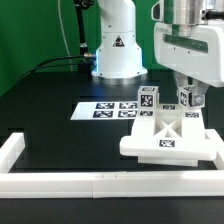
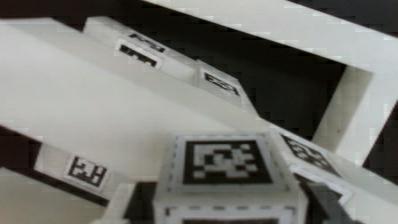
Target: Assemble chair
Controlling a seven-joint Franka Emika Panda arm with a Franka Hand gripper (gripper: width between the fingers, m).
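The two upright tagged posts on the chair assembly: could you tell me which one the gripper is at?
The post on the exterior view's right, directly under the gripper, fingers flanking its top. The other post stands free to its left.

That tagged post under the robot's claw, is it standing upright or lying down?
Upright. In the exterior view the post stands vertically on the chair, under the gripper, beside a second standing post.
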